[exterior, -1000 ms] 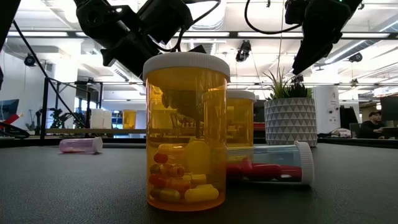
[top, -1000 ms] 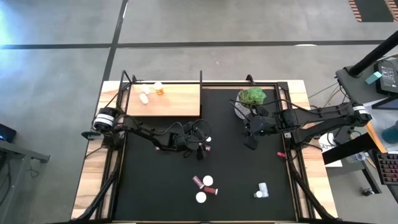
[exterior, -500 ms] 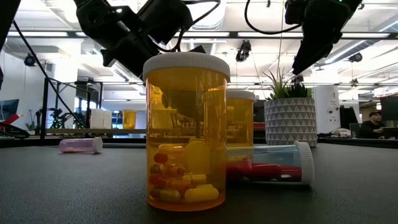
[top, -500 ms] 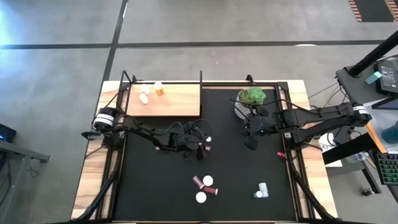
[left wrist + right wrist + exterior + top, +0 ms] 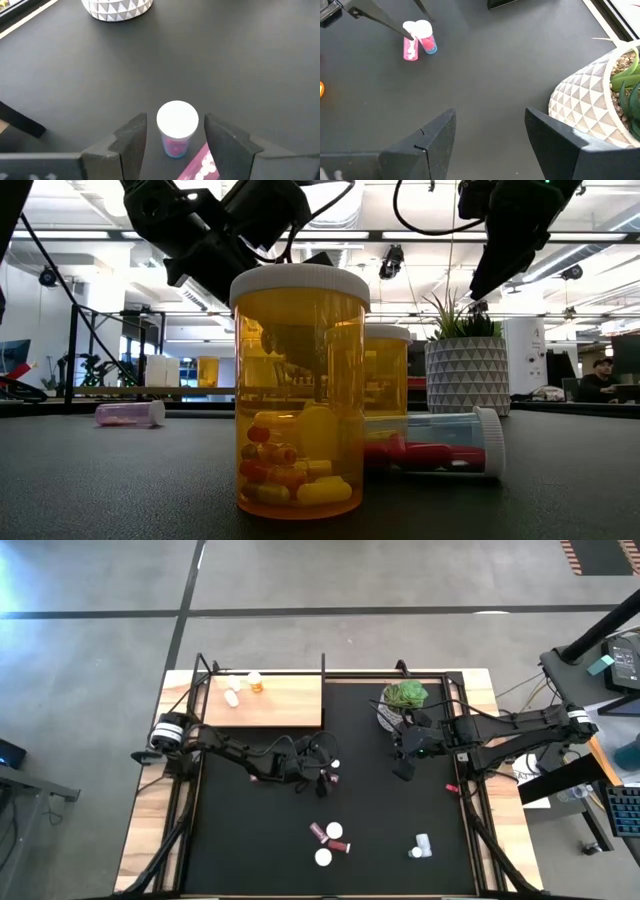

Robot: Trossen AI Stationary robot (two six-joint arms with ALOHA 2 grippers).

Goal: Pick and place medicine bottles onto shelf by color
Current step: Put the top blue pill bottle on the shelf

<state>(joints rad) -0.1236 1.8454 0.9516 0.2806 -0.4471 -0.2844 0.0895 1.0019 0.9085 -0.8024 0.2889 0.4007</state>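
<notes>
My left gripper is open at the middle of the black mat. Its fingers stand on either side of an upright clear medicine bottle with a white cap, and a narrow gap shows on each side. A pink bottle lies beside it. The right wrist view shows the same pair. My right gripper hangs open above the mat with nothing between its fingers. The wooden shelf at the far left carries two white bottles and an orange one.
A white pot with a green plant stands at the far right, close to my right arm. Near the front edge are upright orange bottles, dark red bottles and a clear bottle lying on its side.
</notes>
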